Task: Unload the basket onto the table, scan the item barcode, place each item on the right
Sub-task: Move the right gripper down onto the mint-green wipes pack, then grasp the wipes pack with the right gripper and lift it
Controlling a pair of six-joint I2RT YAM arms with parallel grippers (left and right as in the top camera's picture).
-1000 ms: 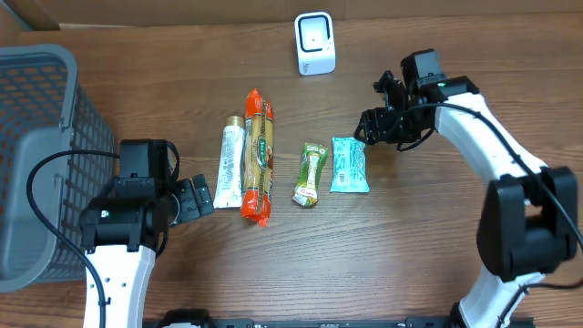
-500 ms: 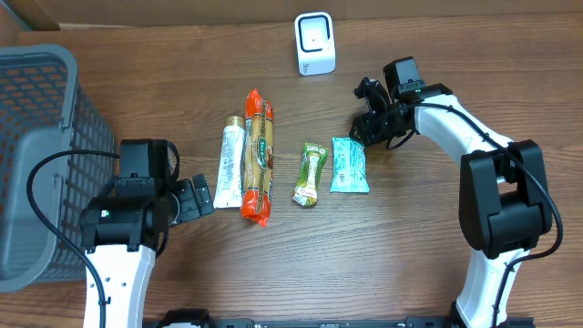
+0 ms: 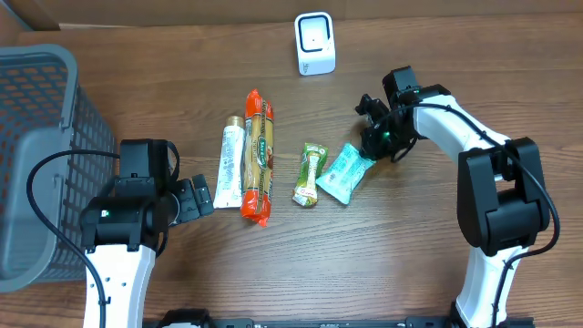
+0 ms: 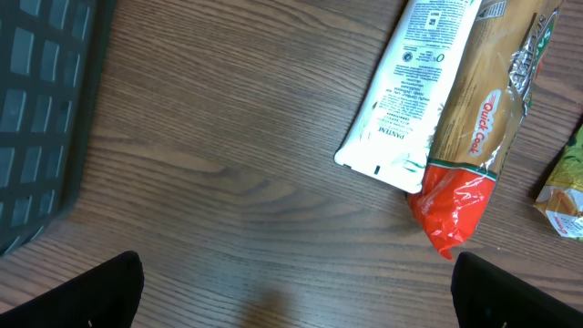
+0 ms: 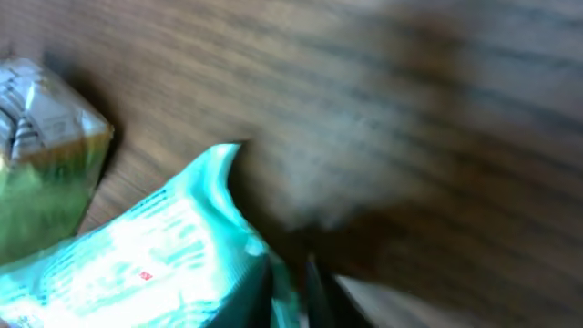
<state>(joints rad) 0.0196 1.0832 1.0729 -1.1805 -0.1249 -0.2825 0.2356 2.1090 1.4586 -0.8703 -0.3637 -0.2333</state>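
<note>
Overhead: the right gripper [image 3: 372,148] is clamped on the upper-right corner of the teal packet [image 3: 342,175]. The packet lies skewed at centre-right, below the white scanner [image 3: 315,43], and the grip is judged a corner pinch for lifting. The left gripper [image 3: 195,197] is parked, fully spread and empty.
Left wrist: nothing lies between the fingers.
Right wrist: the packet's edge is nipped between closed fingers.

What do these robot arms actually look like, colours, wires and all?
Both have smooth white shells, the left arm and the right arm, joined by boxy black blocks. The left gripper and right gripper are black. Thin black cables loop along each arm.
</note>
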